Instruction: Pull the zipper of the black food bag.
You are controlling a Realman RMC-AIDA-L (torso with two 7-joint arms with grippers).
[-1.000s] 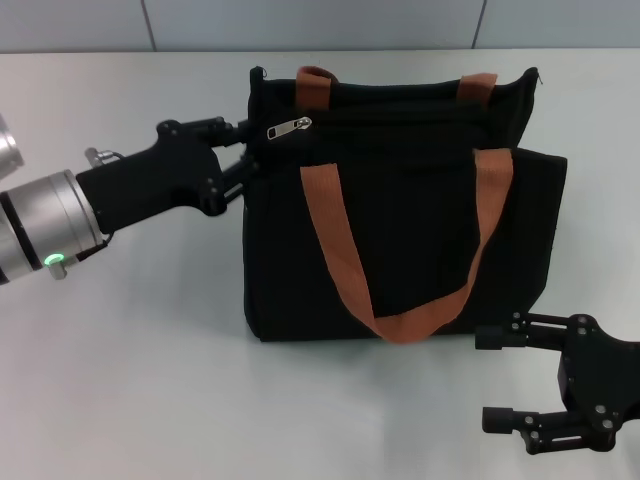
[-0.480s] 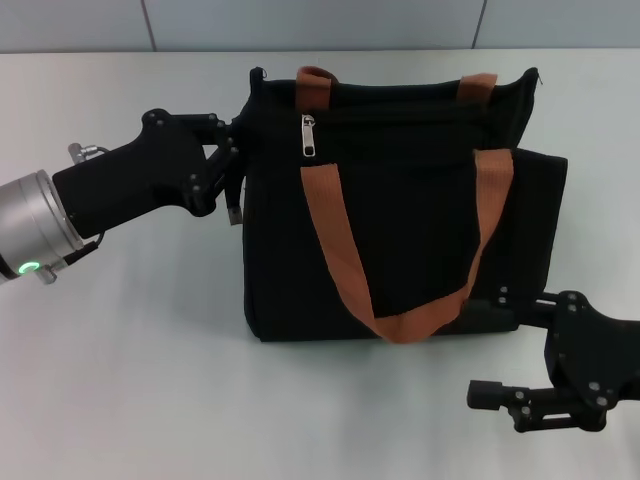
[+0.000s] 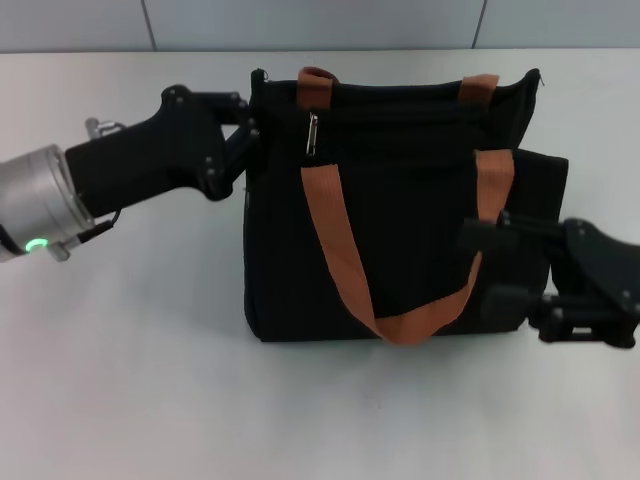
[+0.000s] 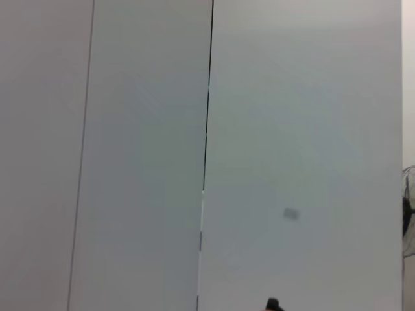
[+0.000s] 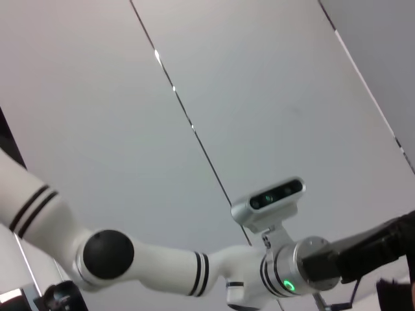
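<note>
The black food bag [image 3: 400, 200] stands on a pale grey table [image 3: 130, 390], toward its far edge, front pocket and one orange-brown strap handle [image 3: 345, 260] facing me. Its zipper [image 3: 313, 135], a small silver pull tab, hangs at the bag's upper left end, just beside the near handle's root.

The left gripper [image 3: 250, 145] sits against the bag's upper left corner; its fingers merge with the black cloth, and though they are nearly shut, I cannot tell whether they hold anything. The right gripper [image 3: 490, 270] has its fingers parted, in the air in front of the bag's lower right part, with nothing clearly pinched.

The bag looks like soft fabric, light and prone to sag or slide, so it likely needs bracing while the tab is drawn. The tab is thin, smooth metal and probably slippery; a firm pinch across its flat faces seems best.

Both wrist views show mostly light wall panels with dark seams [image 4: 206, 129]; the right one also shows my left arm.
</note>
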